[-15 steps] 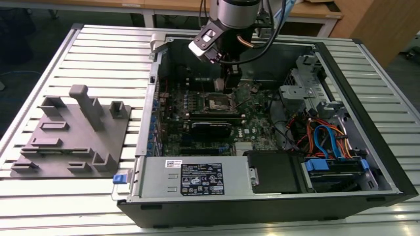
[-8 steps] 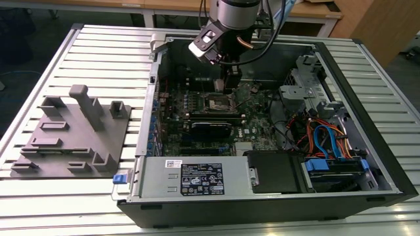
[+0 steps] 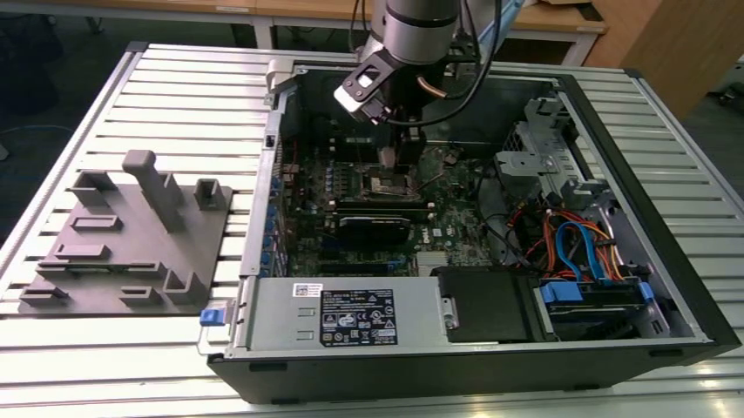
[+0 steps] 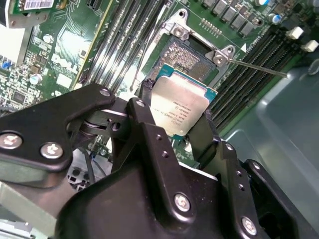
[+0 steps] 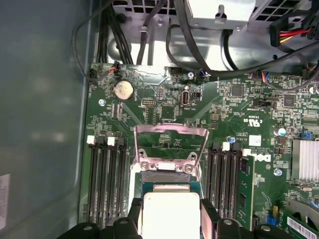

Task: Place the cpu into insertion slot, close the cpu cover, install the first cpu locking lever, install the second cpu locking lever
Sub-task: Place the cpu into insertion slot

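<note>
My gripper [image 4: 179,107] is shut on the cpu [image 4: 185,99], a flat square chip with a pale metal face, pinched by its edges between two black fingers [image 4: 144,92]. In the first wrist view the cpu [image 5: 169,211] hangs just short of the insertion slot [image 5: 169,177], above the green board. The insertion slot [image 4: 188,54] lies bare with its dark pin field showing. The cpu cover [image 5: 172,130], a thin silvery frame, stands flipped up and open behind it. A thin metal lever rod [image 4: 259,67] sticks out beside the socket. In the exterior view the gripper [image 3: 396,148] hovers over the insertion slot [image 3: 391,183] inside the open computer case.
Long memory slots [image 5: 107,179] flank the socket on both sides. A black card [image 3: 372,228] and the power supply [image 3: 337,318] lie nearer the case front. Drive cages and cables [image 3: 558,200] fill the exterior view's right. A grey fixture block [image 3: 128,235] sits outside the case.
</note>
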`<state>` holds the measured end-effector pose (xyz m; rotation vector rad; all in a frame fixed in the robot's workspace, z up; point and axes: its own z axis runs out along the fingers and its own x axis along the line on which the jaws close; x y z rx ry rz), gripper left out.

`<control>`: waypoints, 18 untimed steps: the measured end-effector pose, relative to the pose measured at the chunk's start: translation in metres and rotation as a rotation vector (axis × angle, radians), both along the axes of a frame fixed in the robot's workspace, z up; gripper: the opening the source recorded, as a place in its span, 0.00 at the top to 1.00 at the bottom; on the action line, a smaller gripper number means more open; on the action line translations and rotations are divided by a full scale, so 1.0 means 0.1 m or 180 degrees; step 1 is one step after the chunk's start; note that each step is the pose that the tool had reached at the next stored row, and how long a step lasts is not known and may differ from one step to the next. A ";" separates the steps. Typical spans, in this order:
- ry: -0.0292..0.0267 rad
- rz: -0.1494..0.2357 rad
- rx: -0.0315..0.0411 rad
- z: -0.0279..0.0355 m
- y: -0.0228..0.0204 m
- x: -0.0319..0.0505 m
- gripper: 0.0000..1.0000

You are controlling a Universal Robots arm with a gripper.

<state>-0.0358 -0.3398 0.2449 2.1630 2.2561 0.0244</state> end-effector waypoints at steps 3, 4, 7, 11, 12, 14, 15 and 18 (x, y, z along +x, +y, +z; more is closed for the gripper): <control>0.0000 -0.0001 -0.0020 -0.050 0.000 0.000 0.46; 0.0000 -0.0006 -0.0020 -0.068 0.000 -0.001 0.46; 0.0000 -0.0018 -0.0021 -0.122 0.002 -0.007 0.46; 0.0000 -0.0043 -0.0022 -0.186 0.003 -0.027 0.46; 0.0000 -0.0055 -0.0022 -0.195 0.003 -0.031 0.46; 0.0000 -0.0072 -0.0023 -0.207 0.003 -0.038 0.46; 0.0000 -0.0074 -0.0023 -0.207 0.003 -0.039 0.46; 0.0000 -0.0075 -0.0023 -0.209 0.003 -0.039 0.46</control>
